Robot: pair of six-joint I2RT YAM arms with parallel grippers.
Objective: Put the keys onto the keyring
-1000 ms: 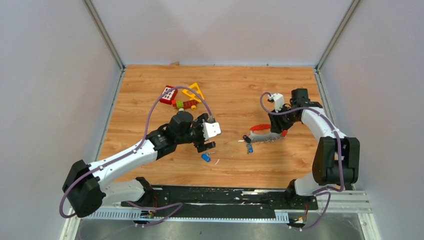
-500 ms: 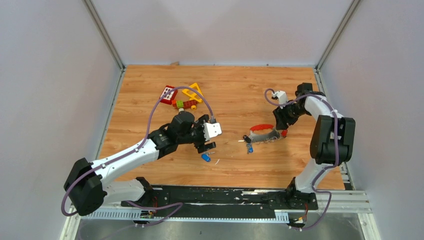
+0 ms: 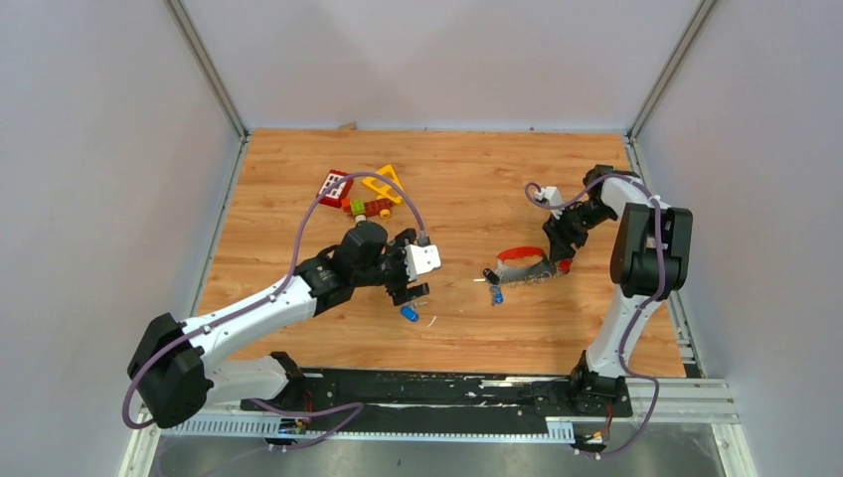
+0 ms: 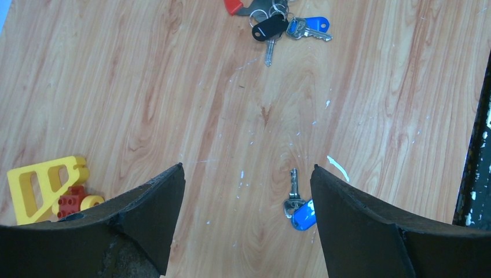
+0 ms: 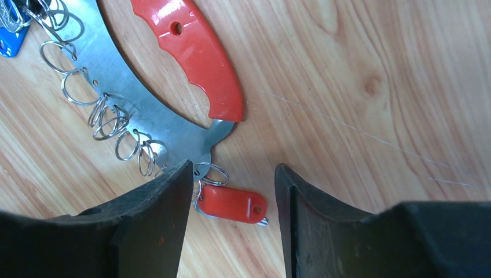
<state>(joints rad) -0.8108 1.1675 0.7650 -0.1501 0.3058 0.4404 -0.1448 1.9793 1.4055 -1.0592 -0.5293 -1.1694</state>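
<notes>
Blue key [image 4: 301, 213] lay loose at lower centre, not yet on the keyring [image 5: 133, 116]; left gripper [image 4: 248, 174] hung wide open above it, right gripper [image 5: 233, 174] half-open over the red key [image 5: 231, 204], both empty

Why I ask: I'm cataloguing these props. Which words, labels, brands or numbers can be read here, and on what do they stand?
No text can be read anywhere in these views.
red key tag: one small white mark, no letters legible.
keyring: red handle and metal plate show no print.
blue key: head plain; any stamp on the blade is too small to read.
red block: white squares only, too small to read.
</notes>
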